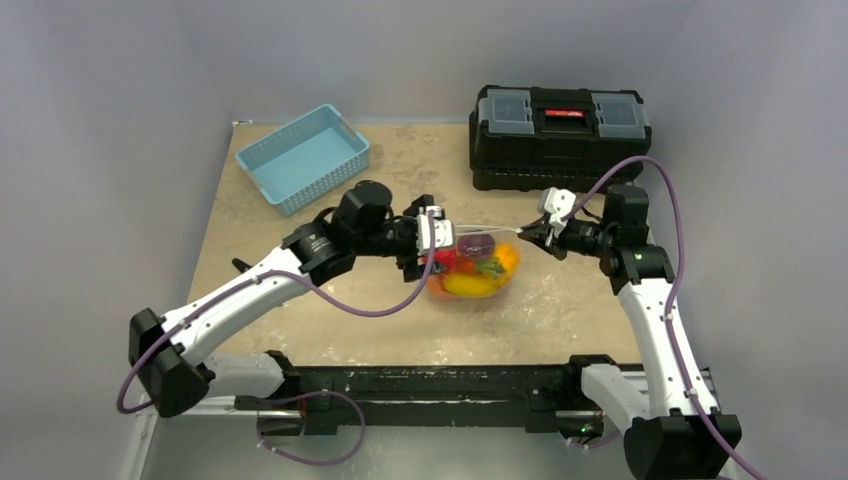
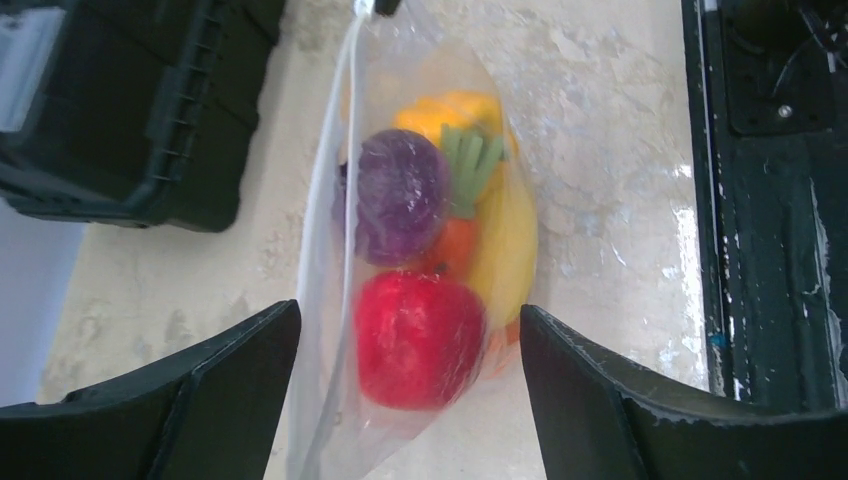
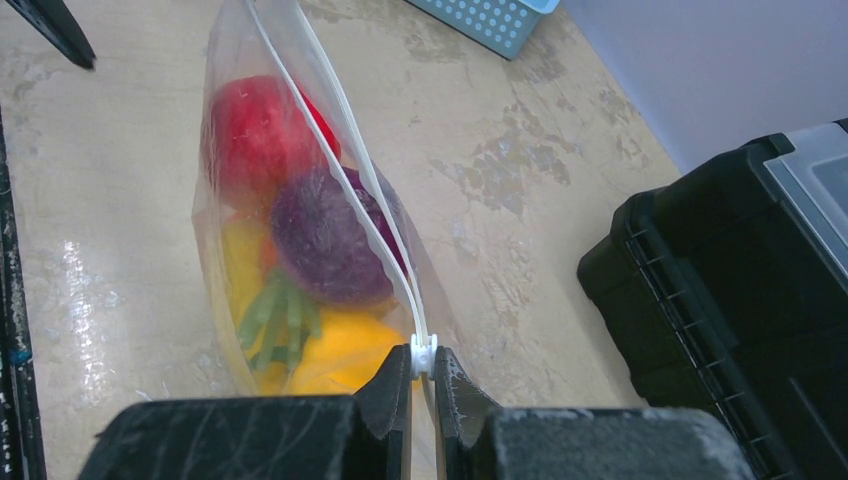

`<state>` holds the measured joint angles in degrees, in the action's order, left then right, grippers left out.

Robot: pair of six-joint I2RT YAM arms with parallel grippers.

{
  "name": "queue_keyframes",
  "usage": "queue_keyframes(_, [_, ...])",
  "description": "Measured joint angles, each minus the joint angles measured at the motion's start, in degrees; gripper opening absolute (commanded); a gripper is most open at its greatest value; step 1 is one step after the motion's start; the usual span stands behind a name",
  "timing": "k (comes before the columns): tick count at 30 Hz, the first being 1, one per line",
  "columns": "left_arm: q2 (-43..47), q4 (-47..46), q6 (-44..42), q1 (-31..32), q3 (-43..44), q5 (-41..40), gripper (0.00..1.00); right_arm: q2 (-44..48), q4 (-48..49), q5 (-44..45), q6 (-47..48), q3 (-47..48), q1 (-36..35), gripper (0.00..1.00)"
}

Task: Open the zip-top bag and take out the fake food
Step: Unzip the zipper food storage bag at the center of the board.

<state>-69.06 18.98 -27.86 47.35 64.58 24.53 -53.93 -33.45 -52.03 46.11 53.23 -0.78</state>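
right jaws are clamping the zip-top bag [image 3: 228, 330] by its zip strip [image 3: 390, 250] at 3 o'clock, anchoring it; left jaws are gaping empty around its 9 o'clock end, likely to grip the mouth.

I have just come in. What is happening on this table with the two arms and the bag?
The job here is to open the zip-top bag and take out the fake food. The right claw is shut on one end of the white zip strip. The left claw is open, with the bag's other end between its fingers, gripping nothing. The red, purple, yellow and orange pieces all lie inside the bag; none has been removed.
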Motion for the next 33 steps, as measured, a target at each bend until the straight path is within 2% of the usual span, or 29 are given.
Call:
queue_keyframes(4, [-6.4,3.5,-0.7,0.0,3.0,0.1,0.68,0.0,0.0,0.0,0.1,0.0,0.0,0.01])
queue_keyframes(8, [-10.3,4.4,-0.9,0.0,5.3,-2.2,0.67,0.0,-0.3,0.0,0.1,0.0,0.0,0.01])
queue_keyframes(14, [-10.6,3.1,-0.8,0.0,5.3,-4.2,0.65,0.0,-0.5,0.0,0.3,0.0,0.0,0.01])
queue_keyframes(20, [-9.5,0.6,-0.1,0.0,4.4,-4.9,0.72,0.0,-0.5,0.0,0.5,0.0,0.0,0.01])
queue_keyframes(25, [-4.2,-2.8,1.2,0.0,1.4,-5.2,0.74,0.0,-0.7,0.0,0.5,0.0,0.0,0.01])
queue_keyframes(33, [1.2,-6.3,0.9,-0.5,0.3,-6.8,0.85,0.0,-0.9,-0.1,0.5,0.0,0.0,0.0])
